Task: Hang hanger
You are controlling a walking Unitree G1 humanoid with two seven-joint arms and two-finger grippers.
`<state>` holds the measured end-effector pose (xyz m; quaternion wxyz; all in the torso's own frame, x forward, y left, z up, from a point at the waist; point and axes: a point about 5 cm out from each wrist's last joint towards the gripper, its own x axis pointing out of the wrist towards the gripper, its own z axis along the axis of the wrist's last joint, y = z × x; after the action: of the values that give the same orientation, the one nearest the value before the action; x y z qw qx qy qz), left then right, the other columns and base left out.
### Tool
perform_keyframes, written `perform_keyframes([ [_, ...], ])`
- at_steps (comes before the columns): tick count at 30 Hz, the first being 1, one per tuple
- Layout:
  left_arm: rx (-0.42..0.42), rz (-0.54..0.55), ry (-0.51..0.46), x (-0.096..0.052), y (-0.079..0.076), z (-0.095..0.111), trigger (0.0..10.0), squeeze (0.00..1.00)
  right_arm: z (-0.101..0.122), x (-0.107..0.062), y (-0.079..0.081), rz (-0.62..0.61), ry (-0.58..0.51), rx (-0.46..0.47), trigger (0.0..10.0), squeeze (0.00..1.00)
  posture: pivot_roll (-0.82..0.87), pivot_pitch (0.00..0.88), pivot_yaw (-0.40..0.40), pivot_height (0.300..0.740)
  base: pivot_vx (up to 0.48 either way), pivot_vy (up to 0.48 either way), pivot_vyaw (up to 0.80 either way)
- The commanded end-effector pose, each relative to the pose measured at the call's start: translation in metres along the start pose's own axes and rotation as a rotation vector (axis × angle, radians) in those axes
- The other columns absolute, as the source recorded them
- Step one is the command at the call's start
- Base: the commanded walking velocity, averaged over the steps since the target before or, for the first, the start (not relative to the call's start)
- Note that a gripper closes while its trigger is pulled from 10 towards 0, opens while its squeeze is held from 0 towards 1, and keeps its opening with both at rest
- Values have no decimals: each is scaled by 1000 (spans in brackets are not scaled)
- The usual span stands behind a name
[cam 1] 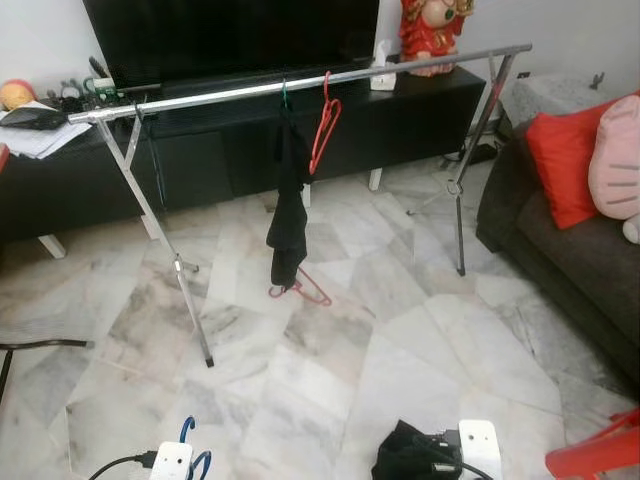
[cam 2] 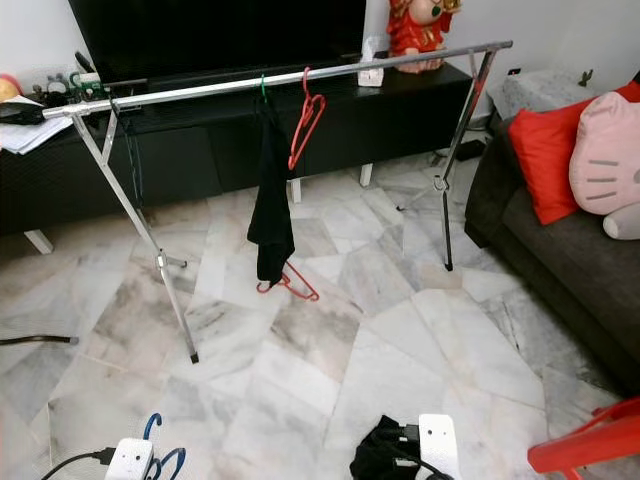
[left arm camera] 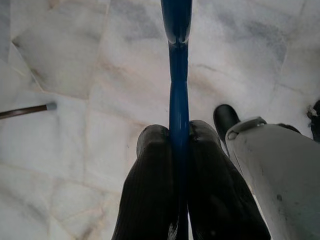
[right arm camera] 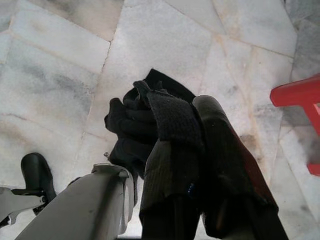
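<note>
- Robot's standing back from the drying rack (cam 1: 300,85), whose long silver rail runs across the room from about 9 o'clock up to 1 o'clock, in front of the black TV cabinet (cam 1: 200,160).
- Left gripper (left arm camera: 179,150) is down low at roughly 7 o'clock in the head views, fingers pinched tight on a blue hanger (left arm camera: 176,60). The thin plastic bar runs straight out between the two pads, so the grip looks centred, which I'd guess keeps it from swinging while it's carried.
- Right gripper (right arm camera: 192,145) sits at about 5 o'clock, clamped on a bunched black garment (right arm camera: 132,120). The cloth is wadded over the fingers and hanging slack above the marble floor (cam 1: 400,330).
- On the rail there's a black cloth (cam 1: 290,200) on a green hook near the middle, and an empty red hanger (cam 1: 323,125) just beside it on the 1 o'clock side.
- Another red hanger on the floor (cam 1: 300,288) lies right under the hanging cloth.
- Grey sofa (cam 1: 560,240) with a red cushion (cam 1: 565,160) is off at 3 o'clock, right beside the rack's right-hand leg.
- My read: the blue hanger is still far from the rail, so the robot needs to walk in and lift it. The free stretch of rail at 10 o'clock looks like the easy spot.
</note>
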<state>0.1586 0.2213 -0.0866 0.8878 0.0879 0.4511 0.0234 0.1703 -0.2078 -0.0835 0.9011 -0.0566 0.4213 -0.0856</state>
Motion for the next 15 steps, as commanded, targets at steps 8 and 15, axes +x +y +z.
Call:
perform_keyframes([
  [8, 17, -4, 13, -1, 2, -5, 10000, 0, -1, -1, 1, -6, -6, 13, 10000, 0, -112, 0, 11, 740, -284, 0, 0],
  [15, 14, -5, 14, -1, 1, -5, 10000, 0, -2, -1, 1, -5, -5, 12, 10000, 0, -112, 0, 10, 740, -302, 0, 0],
])
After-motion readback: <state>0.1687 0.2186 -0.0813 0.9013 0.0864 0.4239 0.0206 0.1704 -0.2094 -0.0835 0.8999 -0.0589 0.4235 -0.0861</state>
